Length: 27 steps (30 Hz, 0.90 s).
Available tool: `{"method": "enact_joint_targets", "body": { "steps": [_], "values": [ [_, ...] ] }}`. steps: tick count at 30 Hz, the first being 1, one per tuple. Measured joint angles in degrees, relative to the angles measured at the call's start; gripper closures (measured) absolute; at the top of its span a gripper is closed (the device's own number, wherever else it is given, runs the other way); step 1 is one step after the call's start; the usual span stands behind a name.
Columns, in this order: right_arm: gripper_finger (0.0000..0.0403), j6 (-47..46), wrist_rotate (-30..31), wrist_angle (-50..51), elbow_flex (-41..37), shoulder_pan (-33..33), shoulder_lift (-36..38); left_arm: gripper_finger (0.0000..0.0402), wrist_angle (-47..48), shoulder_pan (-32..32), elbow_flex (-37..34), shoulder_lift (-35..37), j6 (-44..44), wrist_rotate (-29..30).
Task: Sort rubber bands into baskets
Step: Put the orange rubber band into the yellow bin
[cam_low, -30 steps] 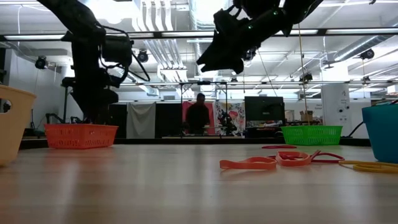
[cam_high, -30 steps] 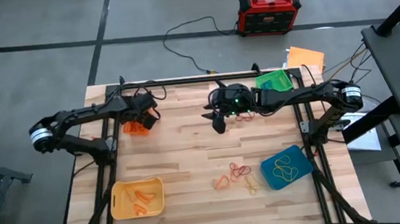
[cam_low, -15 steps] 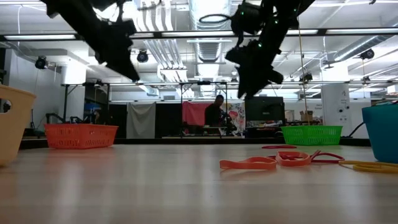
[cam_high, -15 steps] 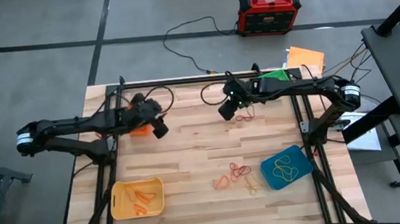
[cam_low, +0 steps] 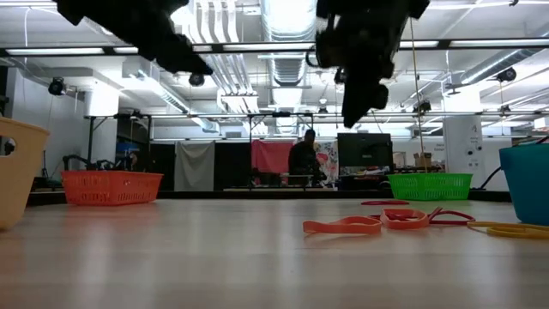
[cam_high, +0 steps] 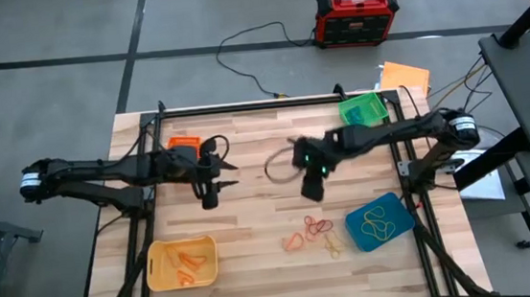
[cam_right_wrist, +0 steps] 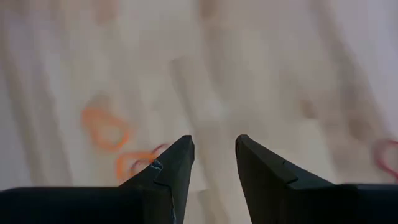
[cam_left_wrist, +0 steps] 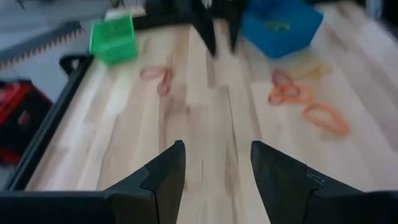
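Observation:
Loose rubber bands [cam_high: 311,231], orange, red and yellow, lie on the wooden table left of the blue basket [cam_high: 379,221]; the low view shows them flat on the wood [cam_low: 386,221]. Two pink ones [cam_left_wrist: 158,78] lie near the green basket [cam_high: 363,109]. The orange basket [cam_high: 183,144] stands far left, the yellow basket [cam_high: 182,262] near left. My left gripper [cam_high: 224,171] hovers open and empty left of the table's middle [cam_left_wrist: 217,162]. My right gripper [cam_high: 312,190] hangs open and empty above the bare wood, beyond the loose bands [cam_right_wrist: 214,152].
The blue basket holds yellow bands and the yellow basket holds orange ones [cam_high: 188,263]. A thin cable loop [cam_high: 281,166] sticks out from the right arm between the two grippers. A red-black box [cam_high: 357,15] sits on the floor beyond the table.
My left gripper has left the orange basket, risen, and swung toward the table's middle, turning toward the right side. My right gripper has come from the far middle toward the near edge and the loose bands, tipping its fingers downward.

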<state>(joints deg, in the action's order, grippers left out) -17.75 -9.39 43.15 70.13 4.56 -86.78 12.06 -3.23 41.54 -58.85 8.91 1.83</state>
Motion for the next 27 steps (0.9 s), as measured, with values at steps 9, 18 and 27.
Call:
{"method": "enact_joint_targets", "body": {
  "steps": [9, 18, 27],
  "values": [
    [0.0311, -7.73, 3.26, 2.93, -0.64, -10.93, -0.30, 0.0235, -3.92, 1.69, -0.97, -0.04, -3.43, -0.47],
    [0.0302, -18.72, 4.09, 5.46, -0.85, -14.22, -5.48, 0.0235, -4.01, 4.55, -1.00, 0.86, -3.59, -0.68],
    [0.0278, -15.22, 5.09, 5.23, 0.34, -16.23, -15.64, 0.0235, -3.89, 7.83, -1.62, 1.38, -3.61, -0.66]
  ]
}}
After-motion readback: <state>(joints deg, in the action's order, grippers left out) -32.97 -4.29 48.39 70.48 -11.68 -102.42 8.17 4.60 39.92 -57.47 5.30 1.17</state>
